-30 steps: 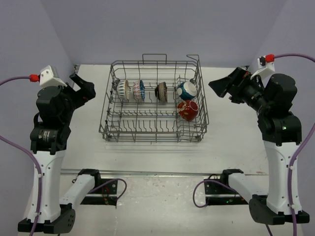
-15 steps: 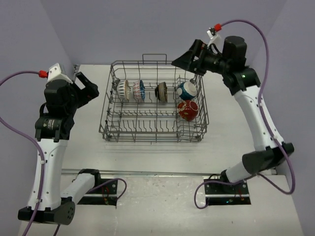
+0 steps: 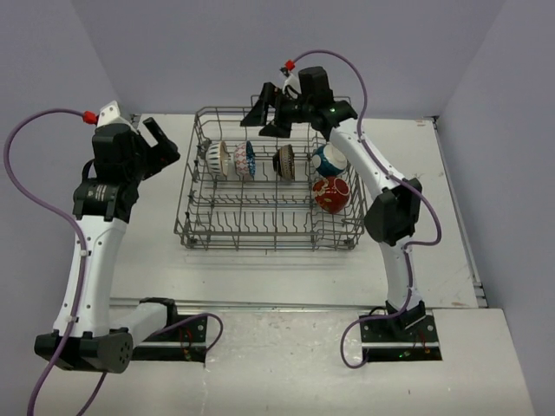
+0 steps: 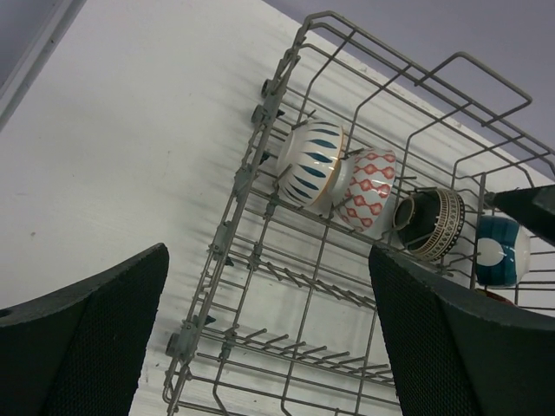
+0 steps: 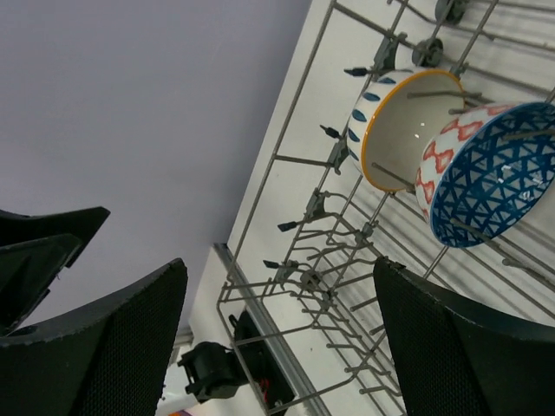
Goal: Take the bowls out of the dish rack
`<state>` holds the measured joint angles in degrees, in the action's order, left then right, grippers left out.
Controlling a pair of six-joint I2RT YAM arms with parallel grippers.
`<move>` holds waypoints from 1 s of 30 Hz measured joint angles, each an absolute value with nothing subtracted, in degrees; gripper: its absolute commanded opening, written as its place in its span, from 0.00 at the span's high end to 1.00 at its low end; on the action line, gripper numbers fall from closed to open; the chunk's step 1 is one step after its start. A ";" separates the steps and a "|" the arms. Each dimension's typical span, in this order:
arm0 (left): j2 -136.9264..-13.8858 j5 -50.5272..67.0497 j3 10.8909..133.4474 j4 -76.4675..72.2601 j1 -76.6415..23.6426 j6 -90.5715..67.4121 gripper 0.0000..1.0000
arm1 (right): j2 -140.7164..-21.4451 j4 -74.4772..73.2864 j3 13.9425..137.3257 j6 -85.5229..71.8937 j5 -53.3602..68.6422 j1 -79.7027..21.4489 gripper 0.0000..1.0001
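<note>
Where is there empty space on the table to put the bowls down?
Bare table lies right of the dish rack, left of it, and in front, up to the metal rail. The rack's far half is crowded with five bowls.

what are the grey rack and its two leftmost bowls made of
Grey wire dish rack: looks like metal, thin rigid rods, dull grey, maybe coated. White bowl with dark blue stripes: likely glazed ceramic, smooth with small highlights inside. Blue-and-red patterned bowl: probably glazed ceramic too, painted pattern under a smooth surface.
</note>
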<state>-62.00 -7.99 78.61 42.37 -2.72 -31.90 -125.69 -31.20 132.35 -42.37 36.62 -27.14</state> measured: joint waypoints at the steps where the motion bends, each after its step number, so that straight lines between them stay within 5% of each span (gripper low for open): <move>1: -62.85 -8.10 78.67 42.11 -2.72 -31.88 0.04 | -126.80 -31.14 132.64 -42.65 36.58 -27.68 0.13; 30: -67.37 -6.15 78.70 36.95 -2.72 -31.97 0.06 | -139.13 -25.87 132.53 -42.81 29.02 -30.24 0.24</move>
